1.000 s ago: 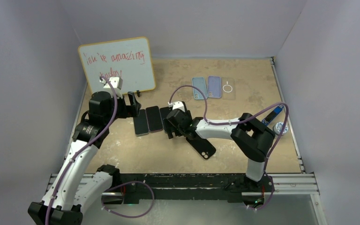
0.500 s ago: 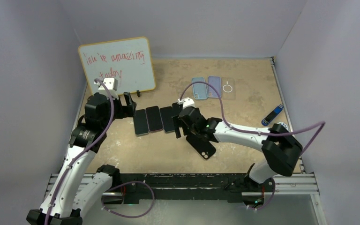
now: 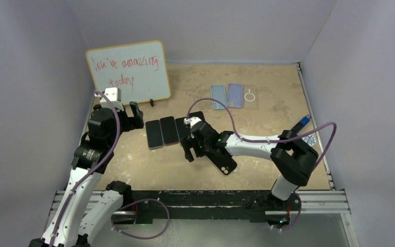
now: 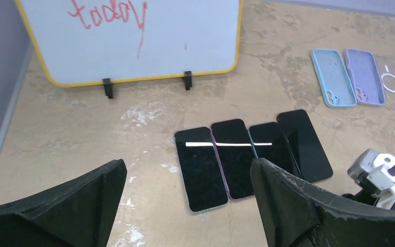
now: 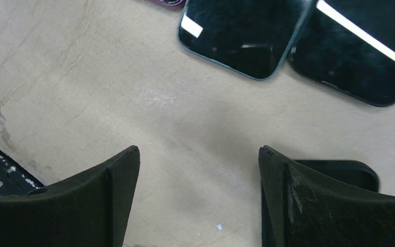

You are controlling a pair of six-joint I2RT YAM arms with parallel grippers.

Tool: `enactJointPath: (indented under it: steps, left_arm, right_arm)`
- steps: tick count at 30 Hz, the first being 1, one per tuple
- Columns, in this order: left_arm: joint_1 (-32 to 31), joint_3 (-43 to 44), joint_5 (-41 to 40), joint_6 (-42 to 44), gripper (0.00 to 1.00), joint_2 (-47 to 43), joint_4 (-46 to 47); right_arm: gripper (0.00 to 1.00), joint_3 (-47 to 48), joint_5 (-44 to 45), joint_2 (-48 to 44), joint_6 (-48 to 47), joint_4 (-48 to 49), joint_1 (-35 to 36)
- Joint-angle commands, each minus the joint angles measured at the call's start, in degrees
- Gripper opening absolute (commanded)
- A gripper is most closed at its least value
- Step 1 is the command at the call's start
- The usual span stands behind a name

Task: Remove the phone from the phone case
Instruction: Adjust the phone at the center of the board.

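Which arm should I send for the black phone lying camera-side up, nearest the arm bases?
Right. The right gripper, fingers open, hovers just beside the black phone. The left gripper sits off by the whiteboard, with the row of phones between.

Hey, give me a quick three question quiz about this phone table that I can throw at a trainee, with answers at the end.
1. True or false: the right gripper is holding a phone.
2. How many dark-screened phones lie face up in the row before the yellow-framed whiteboard?
3. Of the three empty cases at the far side, which lies in the middle? A light blue silicone case; B purple silicone case; C clear plastic case with a white ring.
Key: 1 false, its jaws stand open and empty. 2 four. 3 B.
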Motion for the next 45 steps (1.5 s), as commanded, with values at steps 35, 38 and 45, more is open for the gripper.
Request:
enactJointPath:
  steps: [35, 38, 45]
  left_arm:
    - [-1.4, 0.3, -10.8, -1.0, 0.99, -1.5, -0.9]
    - [-1.4, 0.3, -11.0, -1.0, 0.99, -1.5, -0.9]
    - [-1.4, 0.2, -11.0, -1.1, 0.99, -1.8, -0.9]
  right_arm:
    - [0.89, 17.0, -5.2, 15.1, -8.9, 2.7, -0.6]
    - [0.89, 15.5, -8.8, 12.0, -11.4, 2.7, -0.6]
    - [0.83, 9.9, -7.0, 2.1, -16.7, -7.0, -2.7]
